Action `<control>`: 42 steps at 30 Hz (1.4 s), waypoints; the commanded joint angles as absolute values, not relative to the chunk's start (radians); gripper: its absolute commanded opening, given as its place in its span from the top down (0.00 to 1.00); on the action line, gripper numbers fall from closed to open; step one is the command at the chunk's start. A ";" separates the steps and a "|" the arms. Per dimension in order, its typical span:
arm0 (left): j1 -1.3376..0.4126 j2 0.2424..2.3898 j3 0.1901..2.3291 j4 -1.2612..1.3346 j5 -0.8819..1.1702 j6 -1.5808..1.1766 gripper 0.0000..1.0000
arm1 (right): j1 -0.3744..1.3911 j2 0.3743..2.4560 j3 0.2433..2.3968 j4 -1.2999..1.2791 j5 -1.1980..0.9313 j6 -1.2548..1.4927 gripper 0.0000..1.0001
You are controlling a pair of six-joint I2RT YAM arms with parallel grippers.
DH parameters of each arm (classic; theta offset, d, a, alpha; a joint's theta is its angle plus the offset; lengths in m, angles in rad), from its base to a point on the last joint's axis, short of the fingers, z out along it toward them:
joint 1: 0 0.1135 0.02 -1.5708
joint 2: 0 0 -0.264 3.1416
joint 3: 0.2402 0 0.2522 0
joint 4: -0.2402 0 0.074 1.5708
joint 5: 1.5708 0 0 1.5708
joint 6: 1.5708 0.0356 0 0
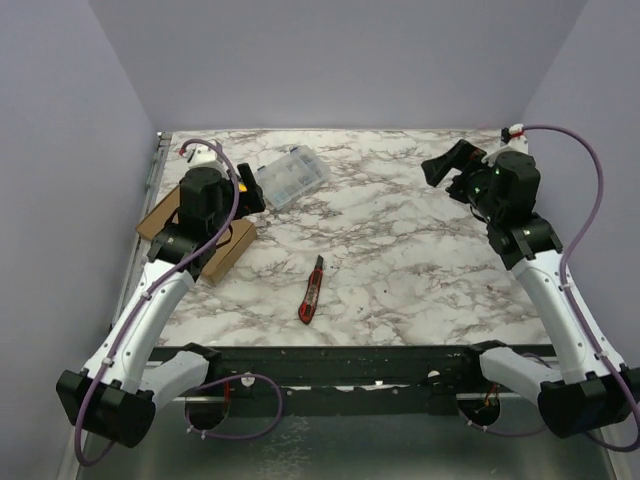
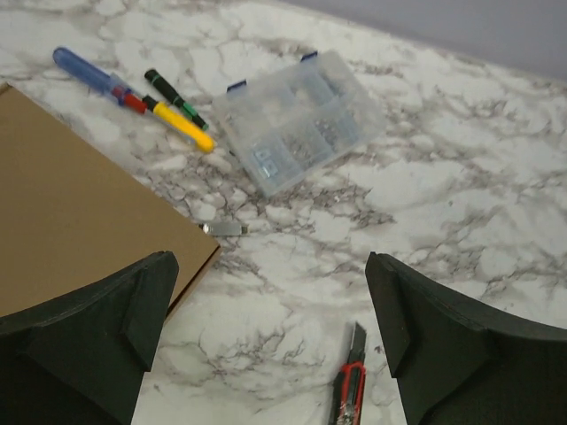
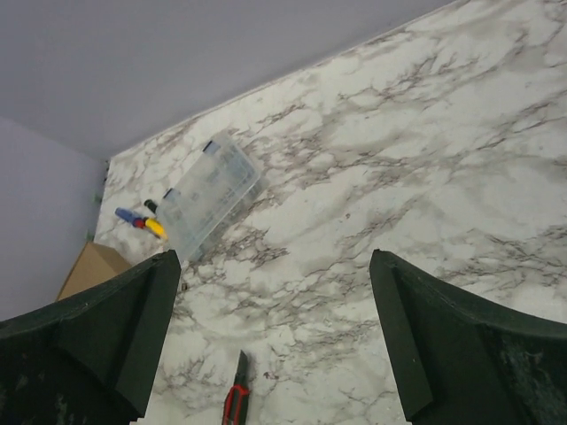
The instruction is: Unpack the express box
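The express box is a flat brown cardboard mailer lying at the table's left edge, partly hidden under my left arm. Its plain top also fills the left of the left wrist view, and a corner shows in the right wrist view. My left gripper hovers above the box's far right corner, open and empty. My right gripper is raised over the far right of the table, open and empty.
A red and black utility knife lies near the front centre. A clear plastic compartment case sits behind the box. Screwdrivers lie left of the case. A small metal piece lies by the box corner.
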State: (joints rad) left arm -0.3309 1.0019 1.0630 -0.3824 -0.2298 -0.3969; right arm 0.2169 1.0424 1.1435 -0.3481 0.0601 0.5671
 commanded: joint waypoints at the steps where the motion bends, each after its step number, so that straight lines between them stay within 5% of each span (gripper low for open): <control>1: -0.321 1.051 1.034 -0.505 -0.140 -0.380 0.01 | 0.220 1.128 1.095 -0.173 -0.142 0.573 0.00; 8: -0.257 0.987 0.938 -0.529 -0.198 -0.474 0.01 | 0.258 1.477 1.126 0.076 -0.511 0.637 0.00; 23: 0.168 0.966 0.777 -0.655 -0.245 -0.824 0.01 | 0.671 2.251 1.882 -0.103 -0.585 0.581 0.05; 32: 0.200 0.968 0.630 -0.460 -0.031 -0.844 0.01 | 0.715 2.451 2.102 -0.163 -0.544 0.528 0.15; 42: 0.199 0.972 0.607 -0.436 -0.012 -0.806 0.03 | 0.774 2.594 2.248 -0.149 -0.544 0.504 0.26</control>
State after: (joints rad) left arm 0.1947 0.9775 0.6239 -0.4740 -0.0601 -0.8257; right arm 0.7376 2.5443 2.1975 -0.1444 -0.5400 0.5213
